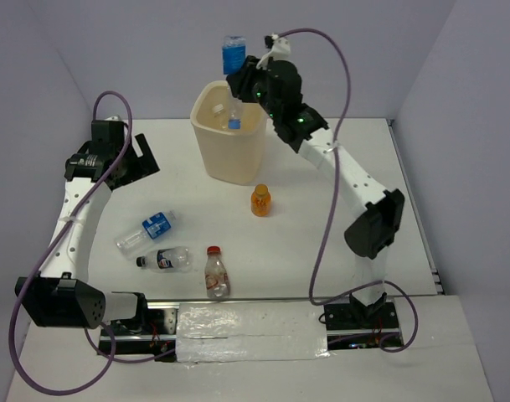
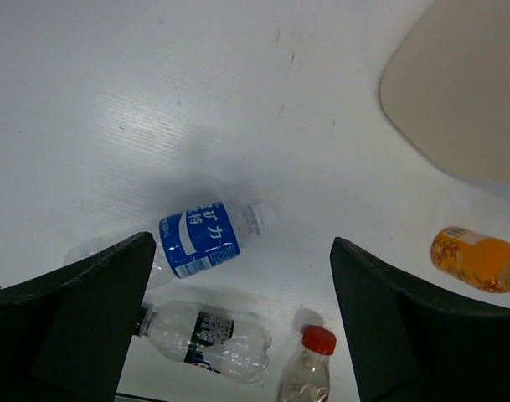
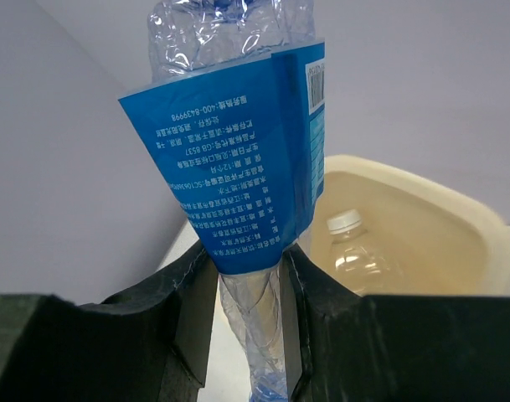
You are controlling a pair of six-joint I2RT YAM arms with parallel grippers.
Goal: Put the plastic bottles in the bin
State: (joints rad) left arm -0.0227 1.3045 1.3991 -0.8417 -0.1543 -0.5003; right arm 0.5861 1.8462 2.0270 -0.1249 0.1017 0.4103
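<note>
Nearest the arm bases, red-capped bottle (image 1: pixel 216 274) lies on the table (image 1: pixel 347 251). Black-capped bottle (image 1: pixel 165 260) lies on its side just left of it. Blue-labelled bottle (image 1: pixel 146 231), clear, lies on its side beyond that. Left gripper (image 1: pixel 141 157) hangs above, jaws spread, holding nothing. Orange bottle (image 1: pixel 260 200) stands mid-table, apart from the rest. Behind it is the cream bin (image 1: pixel 238 163), with a white-capped clear bottle (image 3: pixel 355 251) inside. Right gripper (image 3: pixel 246 285) is clenched on a crumpled blue-labelled bottle (image 3: pixel 238 159), held at the bin's far rim.

A blue-labelled bottle (image 1: pixel 233 55) is hanging above the cream bin (image 1: pixel 229 159), with a clear bottle (image 1: pixel 231 111) lying inside. An orange bottle (image 1: pixel 260 201), a red-capped bottle (image 1: pixel 216 273), a black-capped bottle (image 1: pixel 165 260) and a second blue bottle (image 1: pixel 147 231) are sitting at its 5 to 7 o'clock.
</note>
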